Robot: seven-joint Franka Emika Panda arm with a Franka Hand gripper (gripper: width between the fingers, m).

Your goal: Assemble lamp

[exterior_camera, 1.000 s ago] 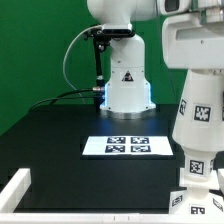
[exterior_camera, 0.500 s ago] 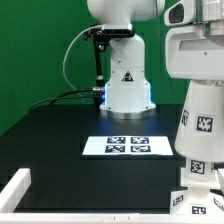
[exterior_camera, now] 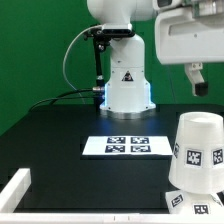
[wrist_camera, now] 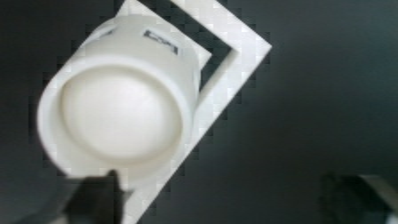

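externally, the shade (exterior_camera: 196, 152) stands narrow end up at the exterior view's right on a white marker-tagged base, near the marker board (exterior_camera: 128, 146), gripper (exterior_camera: 197, 80) raised above it with fingers spread and holding nothing, while only the wrist view shows the shade's (wrist_camera: 125, 105) closed rounded top from above.

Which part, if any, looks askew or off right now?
The shade stands upright at the exterior view's lower right. The end effector hangs above it, apart, holding nothing. The marker board lies flat; nothing looks damaged.
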